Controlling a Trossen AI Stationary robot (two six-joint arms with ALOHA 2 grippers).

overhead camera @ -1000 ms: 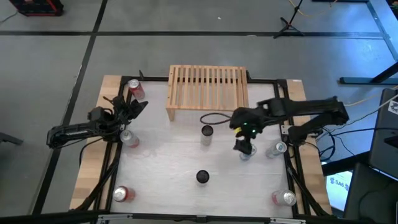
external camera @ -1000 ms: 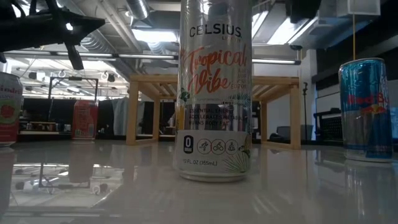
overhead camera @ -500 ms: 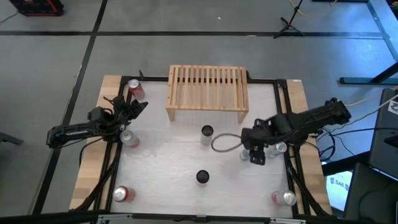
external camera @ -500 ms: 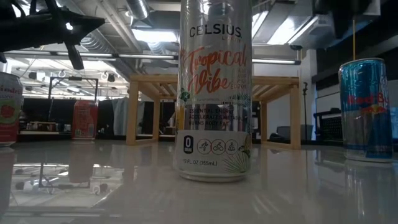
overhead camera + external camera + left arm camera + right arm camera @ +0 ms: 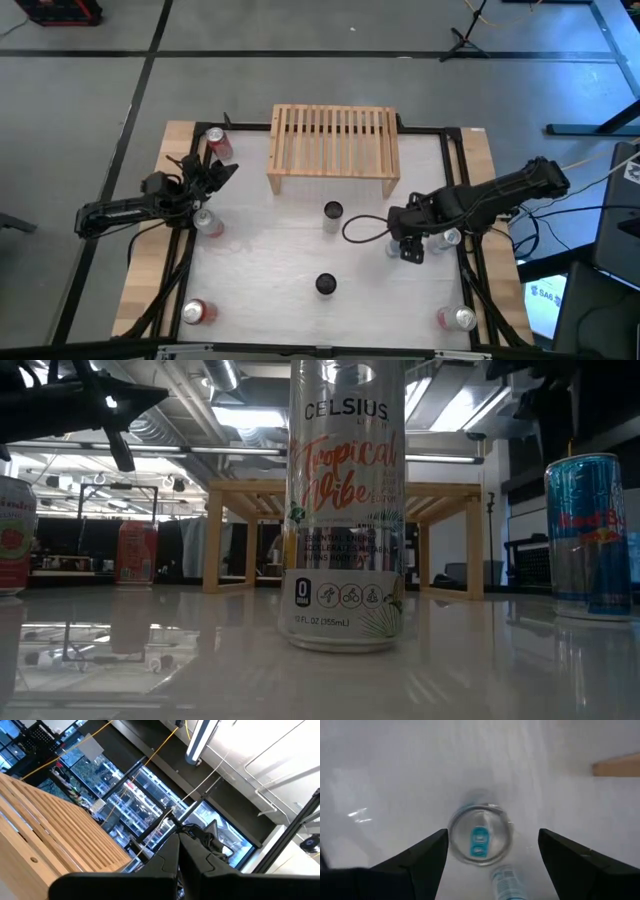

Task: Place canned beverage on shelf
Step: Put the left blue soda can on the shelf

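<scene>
The light-wood slatted shelf (image 5: 333, 145) stands at the table's far middle, with nothing on its top; it also shows in the low view (image 5: 345, 495). My right gripper (image 5: 406, 249) hangs open above an upright can with a blue tab (image 5: 480, 836). Its fingers stand on either side of the can's top and touch nothing. That can stands on its base at the table's right (image 5: 393, 246). My left gripper (image 5: 226, 168) is shut and empty, raised at the table's left and pointing toward the shelf.
More cans stand on the table: a silver one (image 5: 332, 212) before the shelf, a dark-topped one (image 5: 326, 285), one (image 5: 447, 238) beside my right gripper, red ones (image 5: 217, 143) (image 5: 195, 312) (image 5: 458, 318), and a silver one (image 5: 207, 222). A black cable (image 5: 365, 228) loops from the right arm.
My right gripper has gone toward the table's right and near edges, from in front of the shelf's right end to above the blue-tab can. Its cable loop has trailed after it.
</scene>
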